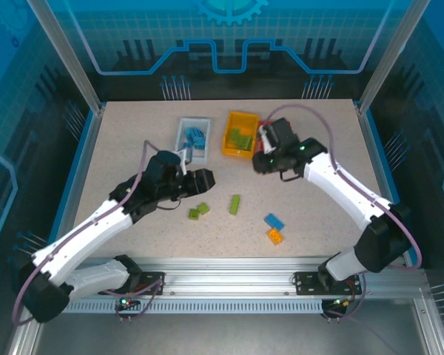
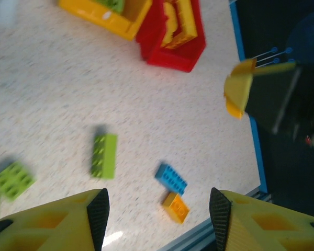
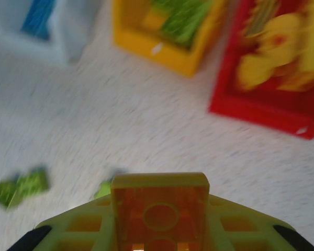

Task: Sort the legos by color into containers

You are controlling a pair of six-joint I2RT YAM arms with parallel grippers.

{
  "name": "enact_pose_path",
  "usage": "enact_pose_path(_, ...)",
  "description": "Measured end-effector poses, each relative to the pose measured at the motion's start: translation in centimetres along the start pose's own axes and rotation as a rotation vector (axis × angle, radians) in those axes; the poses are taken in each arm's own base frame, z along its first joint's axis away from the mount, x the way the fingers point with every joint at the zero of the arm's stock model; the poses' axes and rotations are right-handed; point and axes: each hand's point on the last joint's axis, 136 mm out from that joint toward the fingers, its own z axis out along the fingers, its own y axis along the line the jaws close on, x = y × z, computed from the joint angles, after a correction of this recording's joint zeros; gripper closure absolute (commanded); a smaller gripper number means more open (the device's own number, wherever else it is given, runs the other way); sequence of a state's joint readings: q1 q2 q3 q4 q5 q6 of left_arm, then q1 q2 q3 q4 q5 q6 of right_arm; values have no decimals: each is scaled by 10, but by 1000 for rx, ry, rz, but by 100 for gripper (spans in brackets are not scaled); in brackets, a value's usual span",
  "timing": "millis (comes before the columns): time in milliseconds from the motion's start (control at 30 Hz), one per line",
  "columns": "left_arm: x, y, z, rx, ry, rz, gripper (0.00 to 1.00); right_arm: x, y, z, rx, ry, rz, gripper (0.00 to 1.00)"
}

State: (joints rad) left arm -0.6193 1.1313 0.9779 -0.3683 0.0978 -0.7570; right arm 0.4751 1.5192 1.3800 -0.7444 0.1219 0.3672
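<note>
My right gripper [image 3: 159, 222] is shut on an orange lego [image 3: 159, 191], its hollow underside facing the camera; from above, this gripper [image 1: 261, 163] hovers just in front of the red bin [image 3: 269, 102], which holds yellow legos. The yellow bin [image 1: 240, 134] holds green legos and the white bin [image 1: 193, 139] blue ones. My left gripper [image 2: 159, 201] is open and empty above the table, near the white bin [image 1: 204, 179]. Loose on the table lie a long green lego [image 1: 235, 204], a green pair [image 1: 199, 211], a blue lego [image 1: 274, 220] and an orange one [image 1: 274, 237].
The three bins stand side by side at the back middle. A blue raised rim [image 1: 72, 174] borders the table, with an aluminium rail [image 1: 229, 285] along the near edge. In the left wrist view the blue lego [image 2: 171, 179] and the orange one [image 2: 176, 206] touch each other.
</note>
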Motion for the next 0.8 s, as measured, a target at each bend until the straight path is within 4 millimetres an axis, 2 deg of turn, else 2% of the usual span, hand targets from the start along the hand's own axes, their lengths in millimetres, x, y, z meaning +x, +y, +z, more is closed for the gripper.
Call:
enact_pose_path(133, -20, -30, 33, 40, 16, 45, 43, -49, -43, 27, 86, -30, 114, 68)
enact_pose_path(267, -36, -59, 64, 68, 26, 107, 43, -79, -71, 69, 135, -13, 170, 67)
enact_pose_path(400, -41, -82, 93, 88, 39, 175, 43, -91, -90, 109, 166, 30, 198, 65)
enact_pose_path(500, -40, -92, 106, 88, 45, 216, 43, -98, -96, 128, 175, 51, 206, 63)
enact_pose_path(633, -38, -94, 113, 72, 42, 246, 42, -104, -102, 144, 177, 70, 218, 56)
enact_pose_path(800, -37, -89, 114, 47, 40, 252, 43, -102, -109, 151, 181, 95, 230, 45)
